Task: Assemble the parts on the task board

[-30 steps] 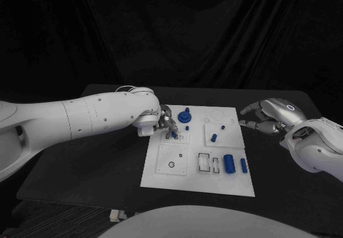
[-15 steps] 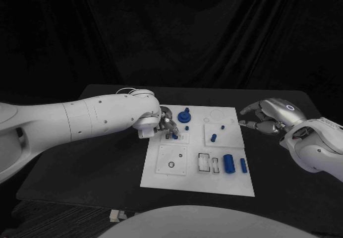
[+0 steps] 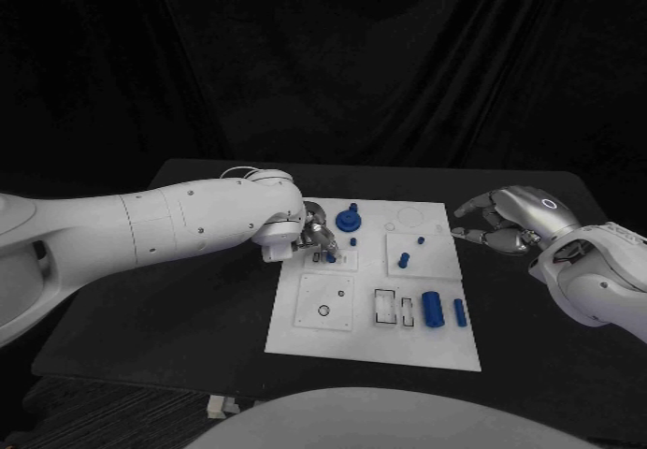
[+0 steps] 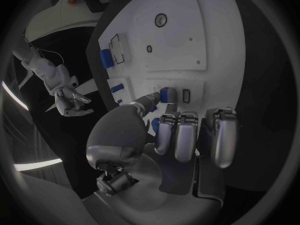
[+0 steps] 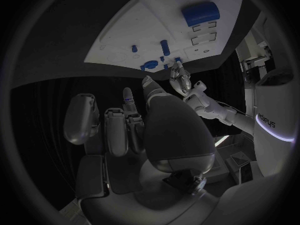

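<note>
The left hand sits over the far left part of the task board, thumb and a fingertip pinching a small blue peg that stands at the board's surface there. Just beyond it on the board is a round blue gear, and further toward the board's right side stand two more small blue pins. Along the board's near right edge lie a thick blue cylinder and a slimmer blue bar. The right hand hangs off the board's far right edge, fingers loosely curled inward, holding nothing.
</note>
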Tool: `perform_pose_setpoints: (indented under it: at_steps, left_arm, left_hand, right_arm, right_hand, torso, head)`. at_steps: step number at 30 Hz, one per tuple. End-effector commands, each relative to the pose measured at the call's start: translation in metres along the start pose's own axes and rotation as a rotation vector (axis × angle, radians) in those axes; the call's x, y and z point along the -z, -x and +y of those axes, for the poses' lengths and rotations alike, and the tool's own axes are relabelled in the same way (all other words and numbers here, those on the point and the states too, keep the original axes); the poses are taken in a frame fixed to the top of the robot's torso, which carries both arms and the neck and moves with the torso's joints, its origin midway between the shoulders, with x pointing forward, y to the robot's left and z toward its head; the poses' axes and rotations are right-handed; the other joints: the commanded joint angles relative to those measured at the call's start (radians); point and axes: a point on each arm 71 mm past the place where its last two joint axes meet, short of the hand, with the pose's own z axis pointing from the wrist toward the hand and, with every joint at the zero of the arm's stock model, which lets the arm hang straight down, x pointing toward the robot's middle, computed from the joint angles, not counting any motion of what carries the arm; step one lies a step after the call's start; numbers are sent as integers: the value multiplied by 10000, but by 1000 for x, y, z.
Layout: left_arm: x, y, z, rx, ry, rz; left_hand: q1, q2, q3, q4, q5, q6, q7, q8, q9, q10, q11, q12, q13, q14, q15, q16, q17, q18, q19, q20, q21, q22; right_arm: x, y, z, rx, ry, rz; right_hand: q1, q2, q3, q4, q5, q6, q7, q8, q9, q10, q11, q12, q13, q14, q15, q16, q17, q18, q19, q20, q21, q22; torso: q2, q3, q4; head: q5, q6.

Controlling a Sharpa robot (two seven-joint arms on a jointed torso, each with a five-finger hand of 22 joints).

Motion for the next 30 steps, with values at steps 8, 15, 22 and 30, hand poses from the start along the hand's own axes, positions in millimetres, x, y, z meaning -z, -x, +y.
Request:
perform_pose_setpoints:
  at_steps: [8,15,22,30]
  left_arm:
    - [-2,-3,-1,-42,21,156]
    - [-3,-2,1,-38,115,165]
    - [-2,-2,4,19,154,115]
    - [6,-2,11,271,26,-154]
  left_hand:
    - [-1524,-359,-2282,1962,-1923,392,238,-1087,-700,1044,177,35,2633,1039,154,27,2634,-56,26,157,-138,2150]
    - [-1731,-315,-2724,2343,-1936,459,239,-1137,-655,1044,188,35,2633,1039,159,27,2634,-46,-10,167,-177,2144]
    - [-1574,-197,-3045,2530,-1936,678,148,-862,-273,1044,126,35,2633,1039,109,27,2634,-49,10,136,-171,2163]
    - [-1080,-84,-3625,2694,-1934,695,-28,-71,899,1044,-36,35,2633,1039,-34,27,2634,-73,119,-4,-109,2221]
  right_arm:
    - [1,-1,0,55,-26,77]
    - [1,-2,-1,56,-32,83]
    - [1,-2,-1,52,-23,70]
    - [2,-1,-2,48,-24,13]
  right_hand:
    - [3,88,2,67,64,40,-4,35,15,1025,31,26,2634,807,51,-27,1491,51,33,36,-8,1636]
    - [3,88,2,67,64,40,-4,35,15,1025,31,26,2634,807,51,-27,1491,51,33,36,-8,1636]
    - [6,83,-6,70,87,48,-5,28,13,1025,30,26,2634,803,49,-44,1474,53,29,35,-19,1633]
    - [5,82,-8,72,91,50,-5,26,13,998,30,-11,2598,797,48,-66,1452,56,24,35,-36,1629]
  torso:
    - [4,-10,-13]
    - [-1,-7,-8]
    - [2,-12,-17]
    - [2,-12,-21]
  head:
    - [27,-2]
    - [15,-2]
    - [15,-2]
    - [-40,-2]
